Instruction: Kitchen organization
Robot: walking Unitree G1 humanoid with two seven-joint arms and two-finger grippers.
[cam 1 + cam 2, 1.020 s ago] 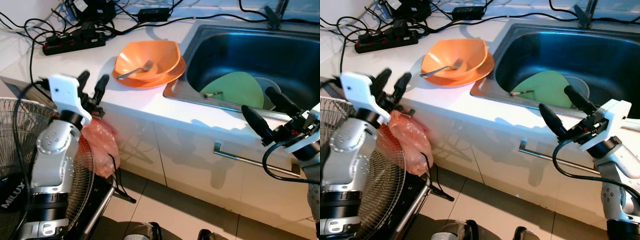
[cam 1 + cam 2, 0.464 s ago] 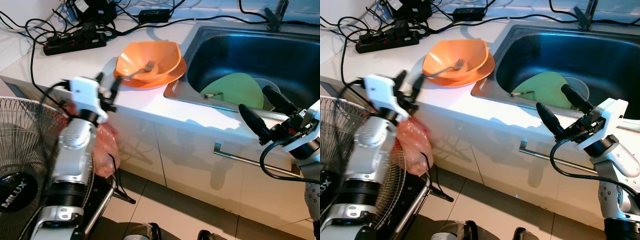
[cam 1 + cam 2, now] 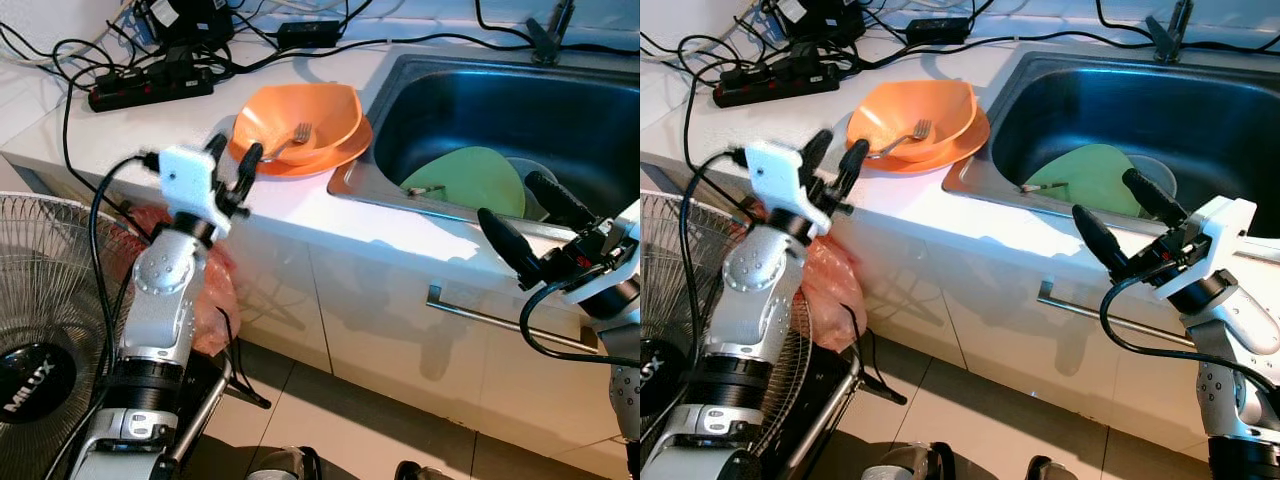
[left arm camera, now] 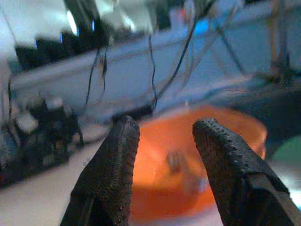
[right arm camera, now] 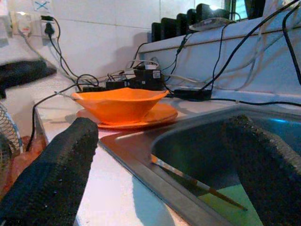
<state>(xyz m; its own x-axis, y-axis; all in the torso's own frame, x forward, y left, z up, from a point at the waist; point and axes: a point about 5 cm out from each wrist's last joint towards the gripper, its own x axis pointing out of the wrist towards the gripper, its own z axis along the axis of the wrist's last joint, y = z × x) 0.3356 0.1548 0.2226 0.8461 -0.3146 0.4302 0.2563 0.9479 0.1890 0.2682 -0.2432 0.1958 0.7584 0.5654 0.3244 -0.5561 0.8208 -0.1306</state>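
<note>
White counter (image 3: 300,205), orange bowl (image 3: 295,118) just beyond left tool (image 3: 232,163), fingers apart, empty

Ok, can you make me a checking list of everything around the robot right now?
Surface: white countertop with a steel sink.
Job's things: orange bowl on an orange plate, fork inside; green plate in the sink.
Clutter: red plastic bag hanging below the counter.
Grippers: left tool open, near the bowl; right tool open, at the sink's front edge.
Cables: black power strip and wires at the counter's back.
Surroundings: fan, tiled floor.
</note>
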